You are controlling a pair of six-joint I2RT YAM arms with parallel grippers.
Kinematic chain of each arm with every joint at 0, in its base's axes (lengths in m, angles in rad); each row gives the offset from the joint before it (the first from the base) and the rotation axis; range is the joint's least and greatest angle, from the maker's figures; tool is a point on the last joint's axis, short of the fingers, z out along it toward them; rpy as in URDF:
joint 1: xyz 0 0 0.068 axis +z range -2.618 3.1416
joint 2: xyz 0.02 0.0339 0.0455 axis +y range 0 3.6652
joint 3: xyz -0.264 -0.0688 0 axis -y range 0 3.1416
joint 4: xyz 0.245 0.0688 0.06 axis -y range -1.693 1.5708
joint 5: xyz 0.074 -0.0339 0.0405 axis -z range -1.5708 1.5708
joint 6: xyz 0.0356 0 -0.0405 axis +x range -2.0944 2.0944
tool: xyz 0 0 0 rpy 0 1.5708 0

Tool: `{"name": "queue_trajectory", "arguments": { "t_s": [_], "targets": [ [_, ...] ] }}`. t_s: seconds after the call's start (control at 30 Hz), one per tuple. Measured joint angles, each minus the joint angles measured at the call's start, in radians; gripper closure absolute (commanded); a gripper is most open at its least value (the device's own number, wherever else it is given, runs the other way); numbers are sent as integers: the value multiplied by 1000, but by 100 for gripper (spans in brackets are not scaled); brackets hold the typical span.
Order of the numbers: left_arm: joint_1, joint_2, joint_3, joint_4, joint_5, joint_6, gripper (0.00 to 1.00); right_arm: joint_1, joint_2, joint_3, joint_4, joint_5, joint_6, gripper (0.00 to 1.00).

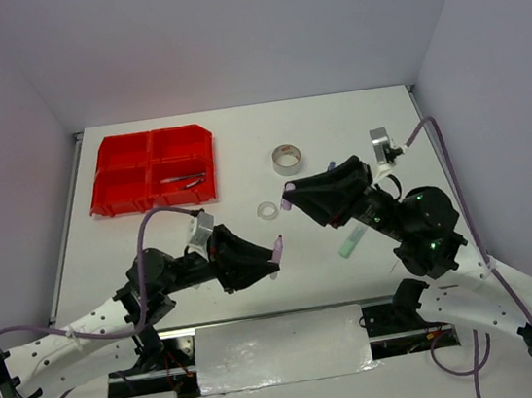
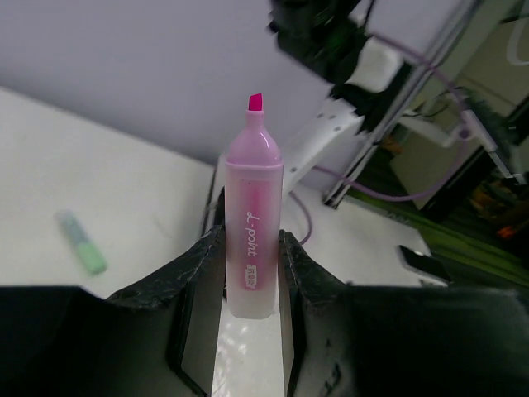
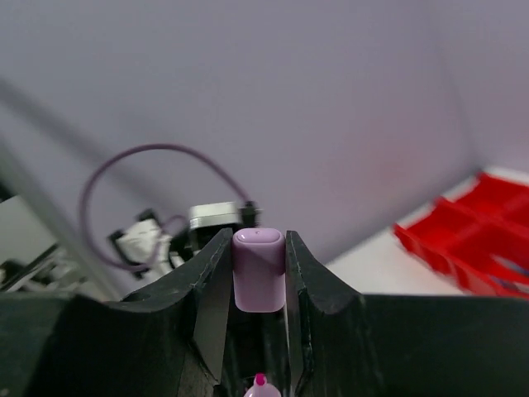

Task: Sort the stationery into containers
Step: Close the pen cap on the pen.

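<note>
Two robot arms reach over a white table [image 1: 238, 134]. The left gripper [image 2: 250, 273] is clamped on a pink marker [image 2: 252, 190] — uncapped, its bare tip pointing toward the right arm. The right gripper [image 3: 259, 240] pinches a lilac cap [image 3: 259, 271] between its jaws, facing the marker, the two apart. A red tray [image 1: 148, 162] sits far left, with pens [image 1: 183, 180] in its near-right compartment. On the table lie a grey tape roll [image 1: 287, 159], a clear ring [image 1: 268, 210] and — beside the right arm — a green marker [image 1: 351, 242].

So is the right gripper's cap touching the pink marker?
Apart. Right wrist view: a clear gap between the cap and the pink marker tip below.
</note>
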Motion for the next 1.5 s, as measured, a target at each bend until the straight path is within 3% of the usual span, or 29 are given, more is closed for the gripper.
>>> {"name": "queue_trajectory", "arguments": {
  "t_s": [0.2, 0.43, 0.87, 1.5],
  "targets": [
    [0, 16, 2, 214, 99, -52, 100, 90, -38, 0, 183, -108, -42, 100],
    [0, 23, 18, 293, 149, -79, 100, 169, -27, -12, 252, -142, -82, 100],
    [-2, -10, 43, 175, 152, -40, 100, 313, 54, -12, 220, -35, -187, 100],
    [-2, -64, 45, 99, 122, -11, 100, 335, 51, -13, 202, 27, -235, 100]
  ]
}}
